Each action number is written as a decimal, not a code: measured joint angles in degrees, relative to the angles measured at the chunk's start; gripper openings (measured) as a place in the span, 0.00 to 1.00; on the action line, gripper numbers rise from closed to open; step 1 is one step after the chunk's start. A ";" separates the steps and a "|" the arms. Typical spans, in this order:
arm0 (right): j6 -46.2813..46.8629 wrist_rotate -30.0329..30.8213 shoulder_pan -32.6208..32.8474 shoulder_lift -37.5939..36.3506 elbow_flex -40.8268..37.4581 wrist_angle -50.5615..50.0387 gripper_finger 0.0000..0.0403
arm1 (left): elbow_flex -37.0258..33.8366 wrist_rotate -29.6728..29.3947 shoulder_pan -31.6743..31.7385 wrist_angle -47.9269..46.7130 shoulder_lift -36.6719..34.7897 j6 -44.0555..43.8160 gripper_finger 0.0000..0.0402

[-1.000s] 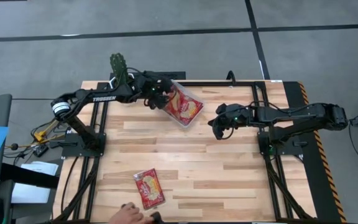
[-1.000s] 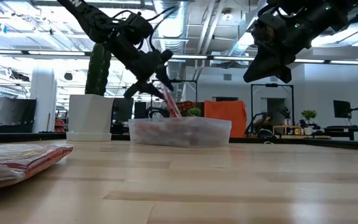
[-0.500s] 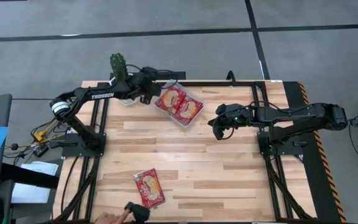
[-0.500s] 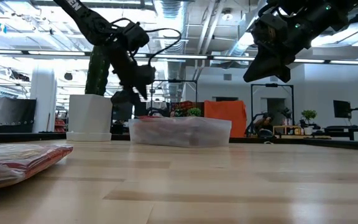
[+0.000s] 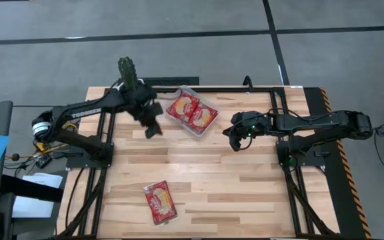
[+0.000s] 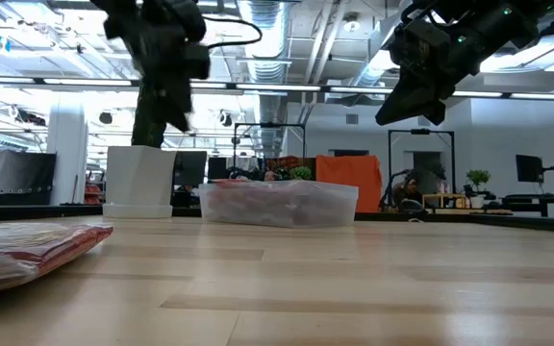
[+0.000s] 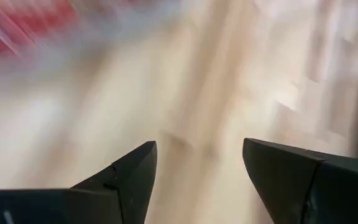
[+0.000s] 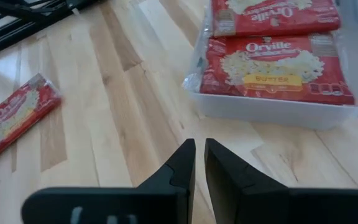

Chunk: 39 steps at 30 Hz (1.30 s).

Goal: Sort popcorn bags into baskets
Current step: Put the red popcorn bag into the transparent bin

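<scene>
Left wrist view blurred: left tool [image 7: 197,162] spread, empty; red popcorn bags [image 7: 23,25] smeared. Right tool [image 8: 197,158] nearly pressed together.

Two popcorn bags [image 5: 191,111] in one clear basket [image 5: 210,124], one loose popcorn bag [image 5: 160,202], one cactus pot [image 5: 129,71], two arms

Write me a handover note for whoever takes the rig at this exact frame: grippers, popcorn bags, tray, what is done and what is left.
Left gripper: open, empty, above bare table just in front of the tray's left end.
Right gripper: shut or nearly so, empty, hovering right of the tray.
Clear tray: at the back middle of the table, with popcorn bags lying flat inside; two show on top.
Loose bag: flat near the front edge, left of centre.
Done: the bags in the tray.
Left: pick up the loose bag and place it in the tray.
</scene>
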 joint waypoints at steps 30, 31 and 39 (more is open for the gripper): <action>2.16 -10.13 12.54 25.73 0.23 29.27 0.16 | -14.24 -40.80 -71.85 13.88 -0.24 -102.02 0.56; 2.48 -10.16 13.02 27.50 0.86 30.14 0.16 | -14.24 -41.10 -73.39 13.87 0.01 -104.51 0.56; 3.16 -10.12 17.32 39.84 11.52 29.90 0.16 | -14.24 -45.90 -82.75 14.91 6.48 -121.66 0.56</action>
